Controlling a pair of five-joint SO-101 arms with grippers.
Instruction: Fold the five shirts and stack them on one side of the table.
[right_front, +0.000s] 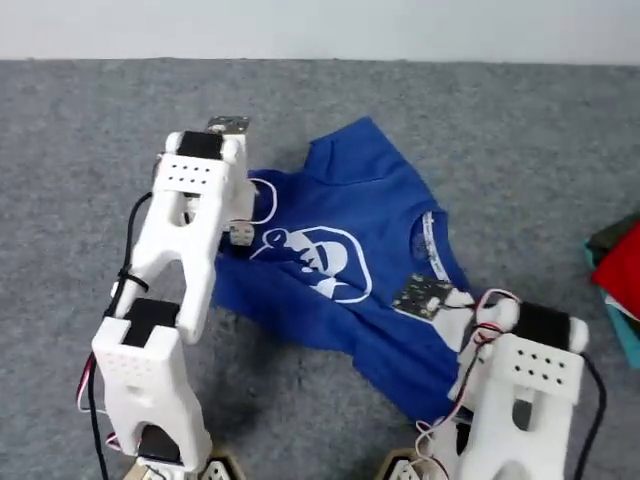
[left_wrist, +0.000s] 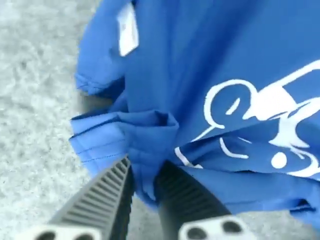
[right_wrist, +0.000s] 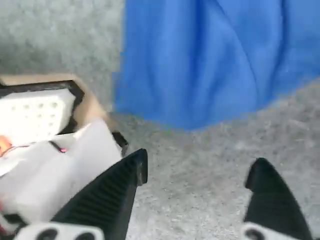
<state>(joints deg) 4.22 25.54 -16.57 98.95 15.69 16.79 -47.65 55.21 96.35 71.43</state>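
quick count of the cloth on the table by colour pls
blue shirt: 1
red cloth: 1
dark cloth: 1
teal cloth: 1
total: 4

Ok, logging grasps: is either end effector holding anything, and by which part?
Left end effector pinches the blue shirt by a bunched fold at its edge; right end effector holds nothing.

Your worktop (right_front: 520, 140): covered in grey, coarse, carpet-like fabric, flecked lighter and darker. Behind it, along its far edge, you have a plain pale wall (right_front: 320, 28), which meets the grey in a straight line. Light: even and soft, with faint shadows on the grey cover.
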